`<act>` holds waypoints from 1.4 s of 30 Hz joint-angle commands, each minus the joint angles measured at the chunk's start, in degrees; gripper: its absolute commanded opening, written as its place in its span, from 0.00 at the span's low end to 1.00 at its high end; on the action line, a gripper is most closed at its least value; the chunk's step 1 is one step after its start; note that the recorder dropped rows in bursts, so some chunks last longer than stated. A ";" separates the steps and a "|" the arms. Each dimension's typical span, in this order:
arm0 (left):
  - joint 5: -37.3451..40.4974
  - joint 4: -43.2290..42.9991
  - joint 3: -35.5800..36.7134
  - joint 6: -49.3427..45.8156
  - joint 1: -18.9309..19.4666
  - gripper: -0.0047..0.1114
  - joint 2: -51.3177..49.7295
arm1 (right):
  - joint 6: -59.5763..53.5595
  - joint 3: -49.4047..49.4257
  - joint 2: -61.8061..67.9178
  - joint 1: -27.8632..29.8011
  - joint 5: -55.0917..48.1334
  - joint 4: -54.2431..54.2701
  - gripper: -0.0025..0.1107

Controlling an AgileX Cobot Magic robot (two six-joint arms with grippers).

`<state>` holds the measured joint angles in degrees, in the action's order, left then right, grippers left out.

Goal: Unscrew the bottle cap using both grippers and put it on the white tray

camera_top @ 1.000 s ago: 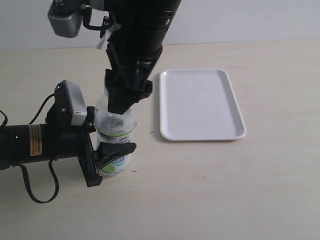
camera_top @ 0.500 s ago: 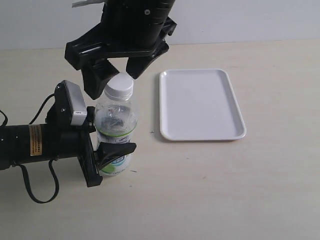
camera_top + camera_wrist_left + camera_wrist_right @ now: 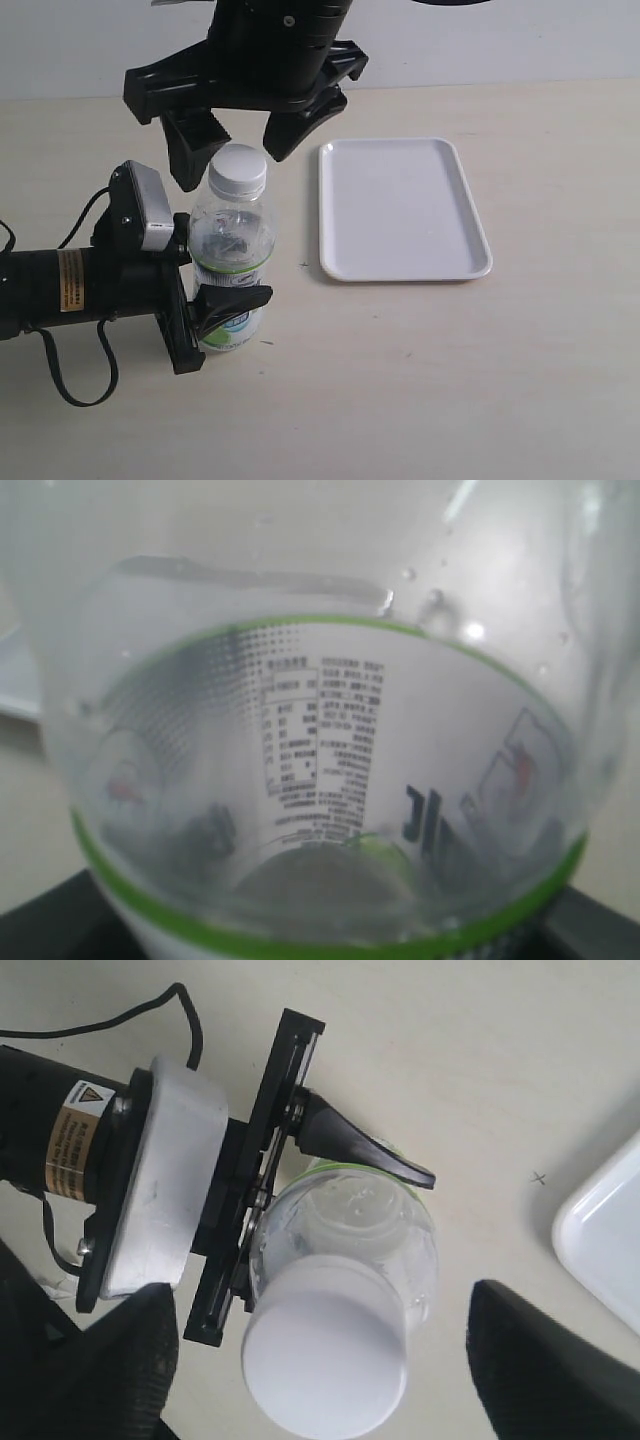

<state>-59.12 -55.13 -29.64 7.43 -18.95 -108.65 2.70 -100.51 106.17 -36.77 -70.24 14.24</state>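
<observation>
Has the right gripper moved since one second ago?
Yes. The right gripper turned: its fingers, already open above the bottle cap, now stand apart either side of it.

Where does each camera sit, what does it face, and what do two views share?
Exterior: off the arms, looking down at the clear plastic bottle and flat white rectangular tray; both arms show.
Left wrist: against the bottle's label; barely any gripper shows.
Right wrist: above, looking down on the round white screw cap; its open black fingers show.
Shared: exterior and right wrist both show the left gripper clamping the bottle.
</observation>
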 commanded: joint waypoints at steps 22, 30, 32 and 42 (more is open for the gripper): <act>-0.55 -0.22 -0.08 0.04 -0.27 0.04 0.54 | -6.12 -0.41 -0.36 0.06 0.28 0.53 0.54; -0.55 -0.22 -0.08 0.04 -0.27 0.04 0.54 | -7.09 -0.41 -0.58 0.06 0.28 0.50 0.54; -0.55 -0.22 -0.08 0.04 -0.27 0.04 0.54 | -7.50 -0.41 -1.33 0.06 0.28 0.50 0.54; -0.55 -0.12 -0.08 0.05 -0.27 0.04 0.54 | -8.07 3.00 -2.13 0.06 0.28 -0.42 0.55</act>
<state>-59.12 -55.28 -29.64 7.43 -18.95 -108.65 -4.99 -99.22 104.37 -36.77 -70.22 14.45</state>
